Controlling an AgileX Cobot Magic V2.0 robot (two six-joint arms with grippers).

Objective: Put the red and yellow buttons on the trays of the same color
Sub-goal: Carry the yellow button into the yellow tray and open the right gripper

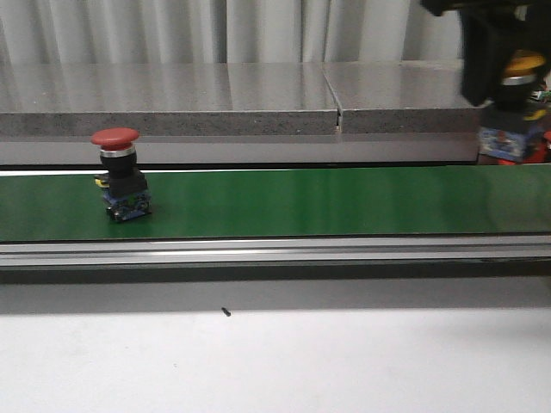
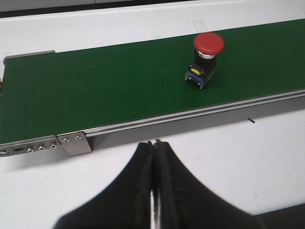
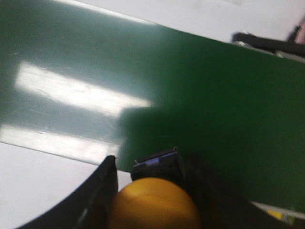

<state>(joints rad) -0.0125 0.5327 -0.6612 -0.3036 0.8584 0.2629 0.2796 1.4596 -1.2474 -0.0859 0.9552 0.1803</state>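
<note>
A red button [image 1: 119,172] with a mushroom cap stands upright on the left part of the green belt [image 1: 301,202]. The left wrist view shows the same red button [image 2: 206,59], well ahead of my left gripper [image 2: 153,143]. That gripper is shut and empty, over the white table. High at the far right, above the belt's end, my right gripper [image 1: 508,77] is shut on the yellow button [image 1: 523,65]. The right wrist view has the yellow cap [image 3: 152,205] between the two fingers of the right gripper [image 3: 152,162], above the belt [image 3: 214,95]. No tray is clearly in view.
A grey stone ledge [image 1: 172,95] runs behind the belt. The belt's metal rail [image 1: 275,251] borders the white table [image 1: 275,361], where a small dark screw [image 1: 225,312] lies. A red sliver [image 1: 544,153] at the right edge cannot be identified.
</note>
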